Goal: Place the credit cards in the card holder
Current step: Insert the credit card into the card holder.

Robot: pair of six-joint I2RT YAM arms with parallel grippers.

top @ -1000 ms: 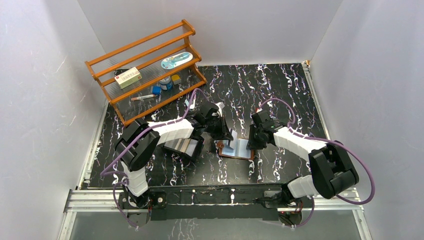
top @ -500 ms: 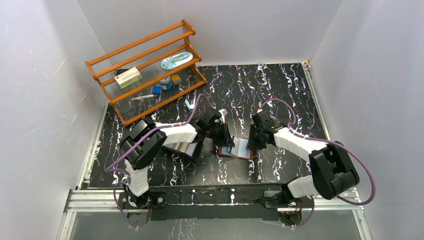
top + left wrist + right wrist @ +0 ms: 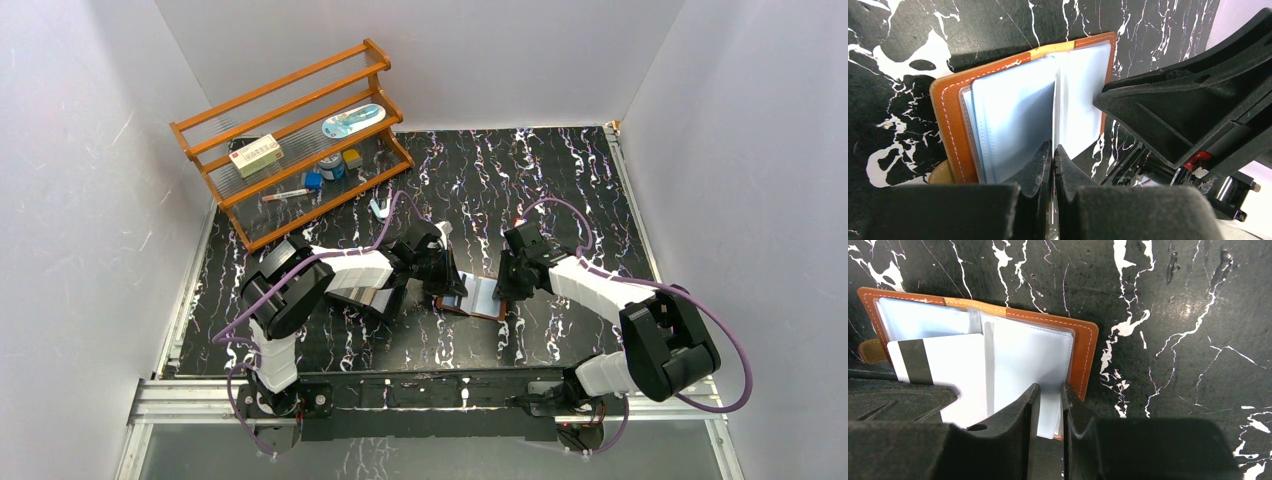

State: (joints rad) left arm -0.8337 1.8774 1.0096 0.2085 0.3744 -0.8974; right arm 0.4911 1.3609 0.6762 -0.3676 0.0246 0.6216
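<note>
- The card holder (image 3: 478, 301) lies open near the middle of the marbled table (image 3: 560, 180), pale pockets facing up.
- The left gripper (image 3: 1053, 162) has its fingers pressed almost together, pinching a white card (image 3: 943, 365) with a dark stripe. The card lies over the card holder's left half.
- The right gripper (image 3: 1049, 407), nearly closed, rests on the right half.
- More credit cards (image 3: 362, 291) sit in a black tray (image 3: 392, 301) just to the left.
- A wooden rack (image 3: 290, 130) stands far left.
</note>
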